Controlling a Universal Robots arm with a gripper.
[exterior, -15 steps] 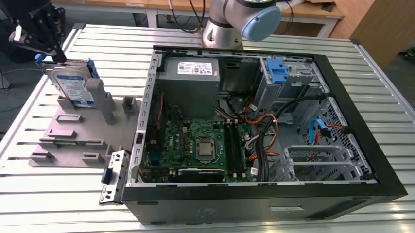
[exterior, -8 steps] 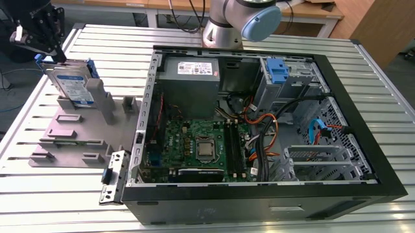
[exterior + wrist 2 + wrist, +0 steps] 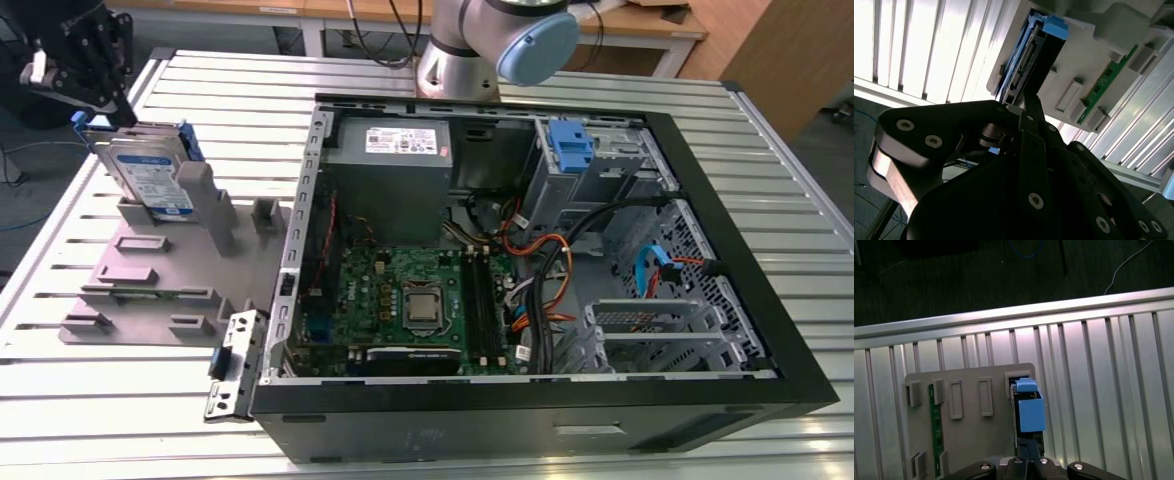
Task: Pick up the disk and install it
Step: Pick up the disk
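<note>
Slatted aluminium worktop [image 3: 94, 410] is noted, carrying all items. An open black computer case [image 3: 534, 425] is laid on its side towards the exterior view's right, its interior exposed. The robot arm [image 3: 487, 45] is mounted behind the case. Inside the case, a green motherboard [image 3: 394, 290] is seen low down, with a grey power supply [image 3: 400, 150] above it. A bare blue bracket [image 3: 570, 145] is set in the drive bay at the far corner.

A grey fixture tray [image 3: 147, 270] is laid flat on the worktop, just beside the case on the exterior view's left. The disk [image 3: 150, 175] is stood upright on edge in a slot at the far end of this tray, label face turned to the exterior camera. Its blue carrier is seen edge-on in the first wrist view [image 3: 1030, 412], and its dark connector edge in the second wrist view [image 3: 1036, 55].

The gripper [image 3: 114, 112] is placed directly over the disk. The jaws are drawn in narrow and closed empty just above the disk's top end, as seen in both wrist views [image 3: 1027, 460] [image 3: 1021, 107]. The disk is not yet lifted from its slot.

A green circuit board strip [image 3: 936, 430] is seated in another slot of the tray, well apart from the disk.
</note>
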